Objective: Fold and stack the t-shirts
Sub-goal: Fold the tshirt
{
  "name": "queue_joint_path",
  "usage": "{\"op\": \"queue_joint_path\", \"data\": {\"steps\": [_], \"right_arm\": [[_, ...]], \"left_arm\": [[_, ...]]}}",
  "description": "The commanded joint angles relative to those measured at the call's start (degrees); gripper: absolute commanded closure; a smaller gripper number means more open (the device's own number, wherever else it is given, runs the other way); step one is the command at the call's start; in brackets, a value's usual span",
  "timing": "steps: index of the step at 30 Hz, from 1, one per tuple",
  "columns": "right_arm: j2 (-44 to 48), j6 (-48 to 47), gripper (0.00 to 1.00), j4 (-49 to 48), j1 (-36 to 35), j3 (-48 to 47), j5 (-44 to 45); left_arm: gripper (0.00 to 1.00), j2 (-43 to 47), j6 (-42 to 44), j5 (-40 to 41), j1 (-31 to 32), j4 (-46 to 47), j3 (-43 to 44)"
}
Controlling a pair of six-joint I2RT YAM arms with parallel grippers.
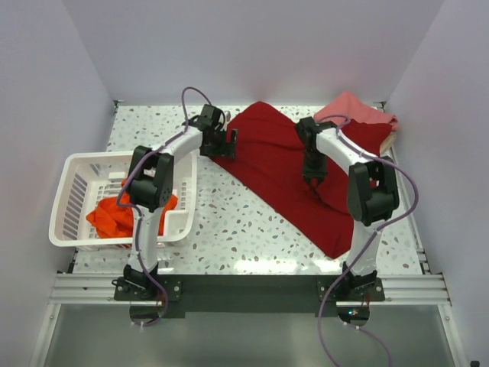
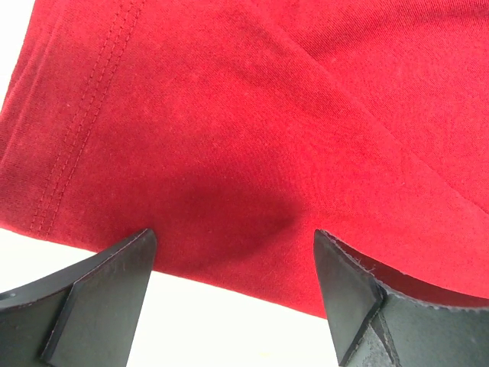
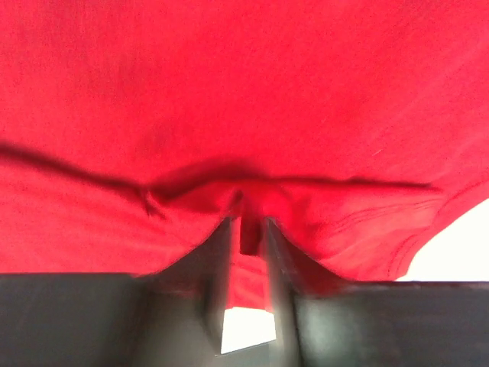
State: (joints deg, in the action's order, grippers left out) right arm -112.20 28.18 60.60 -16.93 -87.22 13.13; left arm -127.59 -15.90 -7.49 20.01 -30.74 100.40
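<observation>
Top view: a speckled white table [image 1: 229, 229] with two robot arms fixed at its near edge. A large crimson t-shirt [image 1: 267, 164] lies spread in a slanted band from the middle of the far edge down toward the near right corner. The left gripper [image 1: 231, 144] sits at the shirt's left border, near the far edge of the table. The right gripper [image 1: 313, 183] points down onto the middle of the shirt. A white slotted basket [image 1: 65, 199] stands at the left edge of the table and holds a crumpled orange-red t-shirt [image 1: 114, 215]. In the far right corner lies a folded pink t-shirt [image 1: 353, 109]. The crimson cloth overlaps its near side, and a tan edge [image 1: 392, 142] shows just beside it.

Left wrist view: the left gripper [image 2: 235, 237] is spread wide, its two dark fingers [image 2: 107, 298] well apart. The crimson t-shirt [image 2: 252, 115] fills the view above them, and its stitched hem runs along the left. Bare table [image 2: 229, 321] shows between the fingers, and nothing is held.

Right wrist view: the right gripper [image 3: 248, 222] is narrow, its fingers opening to let go of a raised fold of the crimson t-shirt [image 3: 244, 92]. The cloth puckers around the tips. A patch of table [image 3: 458, 245] shows at the right.
</observation>
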Motion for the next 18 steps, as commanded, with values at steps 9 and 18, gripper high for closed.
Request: {"op": "queue_joint_path", "data": {"steps": [9,18], "right_arm": [[-0.2,3.8,0.47,8.0,2.1,-8.8,15.3],[13.8,-0.9,0.42,-1.1,1.4,2.5,-5.5]], "left_arm": [[0.11,4.4,1.0,0.4,-0.8,0.7,-0.9],[0.11,5.2,0.7,-0.2,-0.8,0.8,-0.6]]}}
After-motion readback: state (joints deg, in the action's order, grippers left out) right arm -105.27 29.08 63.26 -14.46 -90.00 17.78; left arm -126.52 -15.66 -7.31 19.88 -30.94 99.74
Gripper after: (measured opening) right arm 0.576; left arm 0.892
